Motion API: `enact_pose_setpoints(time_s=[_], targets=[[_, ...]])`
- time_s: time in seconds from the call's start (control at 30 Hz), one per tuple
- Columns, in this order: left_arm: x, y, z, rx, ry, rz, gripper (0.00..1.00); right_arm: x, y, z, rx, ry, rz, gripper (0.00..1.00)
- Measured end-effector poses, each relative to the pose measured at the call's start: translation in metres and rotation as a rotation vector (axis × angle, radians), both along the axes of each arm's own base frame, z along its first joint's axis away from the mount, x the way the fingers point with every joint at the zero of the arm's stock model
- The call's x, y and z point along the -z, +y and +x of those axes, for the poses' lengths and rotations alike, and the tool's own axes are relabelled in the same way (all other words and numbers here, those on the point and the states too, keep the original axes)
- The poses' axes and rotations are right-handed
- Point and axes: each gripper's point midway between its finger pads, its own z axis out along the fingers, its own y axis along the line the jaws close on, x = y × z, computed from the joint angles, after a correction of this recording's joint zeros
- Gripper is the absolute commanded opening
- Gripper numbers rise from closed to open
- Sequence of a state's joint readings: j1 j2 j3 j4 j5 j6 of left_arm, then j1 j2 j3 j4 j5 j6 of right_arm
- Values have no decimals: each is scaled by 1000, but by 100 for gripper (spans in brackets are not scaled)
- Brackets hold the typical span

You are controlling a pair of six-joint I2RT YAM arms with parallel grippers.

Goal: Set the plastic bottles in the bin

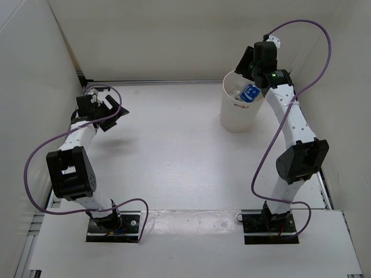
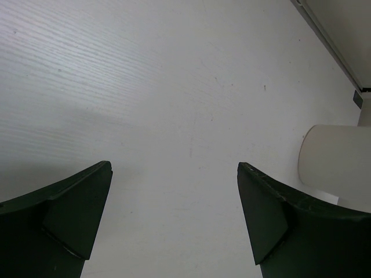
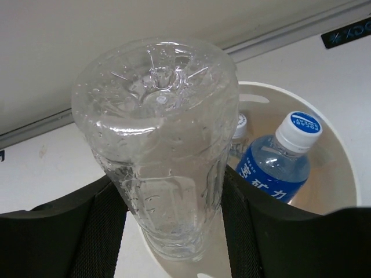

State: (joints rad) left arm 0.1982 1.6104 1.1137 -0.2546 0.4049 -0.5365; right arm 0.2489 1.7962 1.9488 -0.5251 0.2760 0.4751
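A clear label-less plastic bottle (image 3: 159, 145) fills the right wrist view, bottom end toward the camera. My right gripper (image 3: 174, 226) is opening and letting it go over the white bin (image 3: 342, 174). Inside the bin lies a blue-labelled bottle (image 3: 278, 156) with a white and blue cap, and beside it shows a second white cap (image 3: 240, 124). From above, the right gripper (image 1: 248, 72) hangs over the bin (image 1: 235, 119) at the back right, with the blue-labelled bottle (image 1: 250, 92) showing inside. My left gripper (image 1: 110, 116) stands open at the far left, nothing between its fingers (image 2: 78, 214).
White walls close the table on the left, back and right. A metal rail runs along the back edge. In the left wrist view the bin (image 2: 336, 159) stands off to the right over bare white tabletop. Purple cables loop from both arms.
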Motion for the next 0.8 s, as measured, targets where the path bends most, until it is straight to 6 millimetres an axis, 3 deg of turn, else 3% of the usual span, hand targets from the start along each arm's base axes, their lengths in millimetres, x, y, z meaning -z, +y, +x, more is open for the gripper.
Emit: enact_pose_setpoints(time_s=[0.03, 0.2, 0.4, 0.47, 0.6, 0.8], targets=[[2, 1, -1, -6, 4, -4, 100, 2, 0, -1, -5, 13, 12, 90], [8, 3, -5, -13, 22, -8, 100, 7, -11, -4, 12, 77, 40, 90], [6, 3, -6, -11, 14, -4, 100, -25, -46, -7, 72, 42, 48, 90], [5, 3, -8, -11, 12, -4, 100, -33, -66, -18, 108, 35, 48, 90], [9, 2, -13, -12, 20, -6, 100, -34, -100, -62, 177, 42, 45, 90], [10, 2, -14, -8, 21, -3, 100, -24, -115, -119, 200, 63, 53, 90]])
